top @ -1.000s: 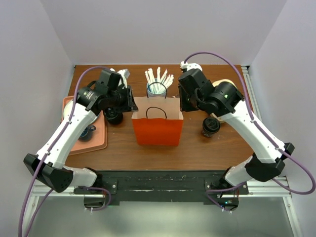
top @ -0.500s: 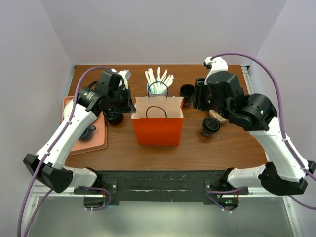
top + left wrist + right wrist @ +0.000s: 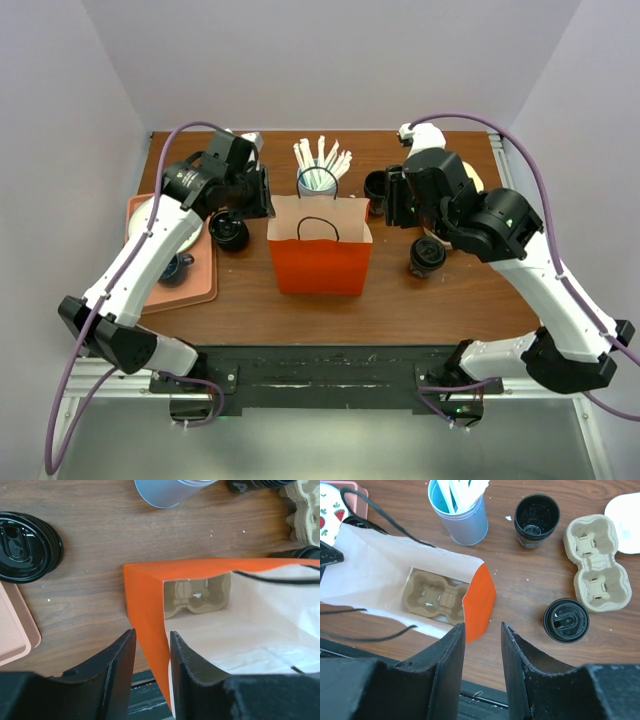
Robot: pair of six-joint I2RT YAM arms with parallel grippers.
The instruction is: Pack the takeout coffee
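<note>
- Two claws hang over the orange bag [image 3: 320, 262], one at each end of its open mouth. The left claw [image 3: 151, 635] is above the bag's left wall and the right claw [image 3: 482, 626] above its right corner. Both have their jaws parted a little and hold nothing. I cannot tell whether the left one brushes the wall.
- The takeout coffee [image 3: 566, 620], lid on, stands on the desk [image 3: 400, 300] just to the right of the bag, not yet picked up. A cardboard cup carrier [image 3: 436, 596] lies at the bottom of the bag, ready to take it.
- Wrong cup: a lidless black cup [image 3: 537, 514] stands behind the bag's right corner, and a stack of loose black lids lies to the bag's left. From above the stack and the lidded cup look alike, so a claw could take the wrong one.
- Narrow jaws: at this spread they look too tight for the cup. Coming down like this could knock it over or pop the lid and spill.
- Soft paper: a claw pressing on a wall could fold the mouth shut or tip the bag.
- Handles: the black cord handles [image 3: 316, 228] droop across the mouth. They may snag the cup on its way in, so that it lands tilted inside the bag.
</note>
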